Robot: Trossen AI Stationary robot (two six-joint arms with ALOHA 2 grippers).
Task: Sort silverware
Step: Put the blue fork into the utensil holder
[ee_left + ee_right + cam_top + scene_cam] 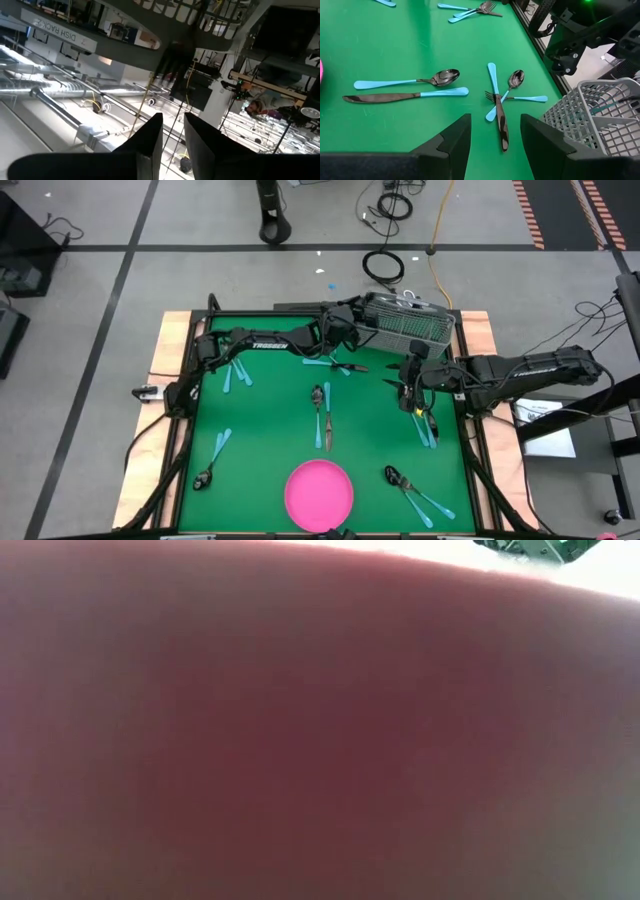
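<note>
Silverware with light-blue handles lies scattered on the green mat: a spoon (pixel 440 77) beside a knife (pixel 405 95), and a crossed knife, spoon and fork (pixel 499 102). More pieces lie at the mat's left (pixel 235 375) and right (pixel 425 425). My left gripper (pixel 172 135) is raised at the left end of the grey wire basket (pixel 410 325), fingers slightly apart with nothing between them. My right gripper (pixel 492 145) hovers open above the mat near the right edge, looking at the crossed pieces. A blue handle (pixel 607 106) shows inside the basket.
The pink plate (pixel 320 493) sits at the mat's near edge and blocks the low view. The basket (pixel 600 115) stands at the far right corner of the mat. My left arm (pixel 270 340) stretches across the far side. Bare mat lies at the middle left.
</note>
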